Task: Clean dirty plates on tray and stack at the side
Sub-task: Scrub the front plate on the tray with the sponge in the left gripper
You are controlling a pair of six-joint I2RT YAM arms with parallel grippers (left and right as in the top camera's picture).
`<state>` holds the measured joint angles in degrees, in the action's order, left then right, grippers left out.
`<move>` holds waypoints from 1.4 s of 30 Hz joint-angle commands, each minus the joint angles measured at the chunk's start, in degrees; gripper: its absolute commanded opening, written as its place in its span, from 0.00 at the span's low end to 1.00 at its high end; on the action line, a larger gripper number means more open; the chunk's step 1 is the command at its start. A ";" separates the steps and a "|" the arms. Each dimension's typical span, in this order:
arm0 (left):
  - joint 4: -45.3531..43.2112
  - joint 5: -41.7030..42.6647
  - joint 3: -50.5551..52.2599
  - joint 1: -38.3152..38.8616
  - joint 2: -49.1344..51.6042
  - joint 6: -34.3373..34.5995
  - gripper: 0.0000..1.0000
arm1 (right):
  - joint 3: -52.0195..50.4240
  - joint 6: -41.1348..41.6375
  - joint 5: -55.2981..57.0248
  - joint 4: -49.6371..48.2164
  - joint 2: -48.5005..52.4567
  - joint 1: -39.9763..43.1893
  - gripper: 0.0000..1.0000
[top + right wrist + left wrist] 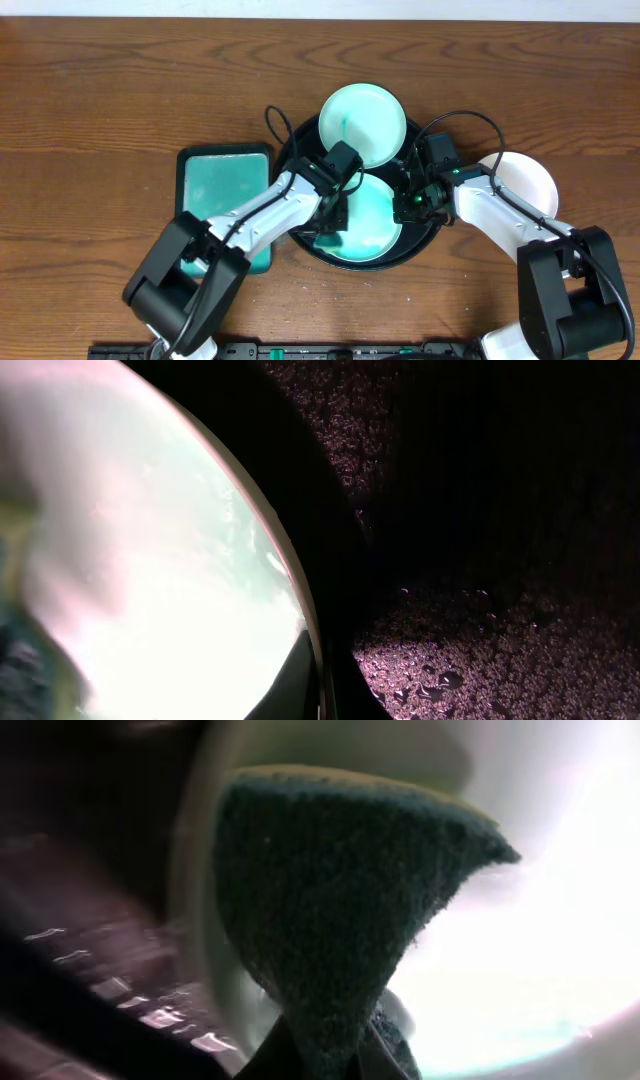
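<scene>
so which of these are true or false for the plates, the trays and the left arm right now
1. Three plates are in view. True: the far plate at the black tray's rim, the middle plate inside it, and the white plate.
2. All the plates lie in the black tray. False: the white plate sits on the table, beside the tray on the right arm's side.
3. The left gripper holds a sponge. True.
4. The far plate is spotless. False: it has a teal smear.
5. The teal tray is on the right arm's side. False: it is on the left arm's side.
</scene>
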<state>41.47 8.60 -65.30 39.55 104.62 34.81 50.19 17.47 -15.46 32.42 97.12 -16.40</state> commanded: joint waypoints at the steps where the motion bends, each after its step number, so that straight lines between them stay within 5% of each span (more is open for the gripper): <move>1: 2.19 -12.41 0.13 -0.42 -0.70 0.42 0.07 | 0.26 0.72 3.61 0.35 0.50 -0.20 0.01; 6: -2.84 -11.52 0.17 -0.35 -0.39 0.42 0.07 | 0.26 0.72 3.61 0.35 0.50 -0.20 0.01; 16: -21.29 19.08 0.46 2.01 7.19 0.50 0.07 | 0.26 0.72 3.61 0.85 0.50 -0.20 0.01; 23: -22.47 23.61 0.44 3.67 7.48 0.68 0.07 | 0.26 0.72 3.61 1.20 0.50 -0.20 0.01; 27: -21.11 22.40 0.44 3.30 7.48 1.40 0.07 | 0.26 0.72 3.58 1.22 0.50 -0.20 0.01; 33: -11.96 6.75 0.44 -0.37 7.45 10.05 0.07 | 0.26 0.72 3.58 1.46 0.50 -0.20 0.01; 42: -10.82 -3.56 0.42 -8.90 7.45 10.32 0.07 | 0.26 0.70 3.61 1.64 0.50 -0.20 0.01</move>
<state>29.02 21.15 -66.48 35.24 109.89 43.51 50.46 17.85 -15.70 33.17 97.12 -16.43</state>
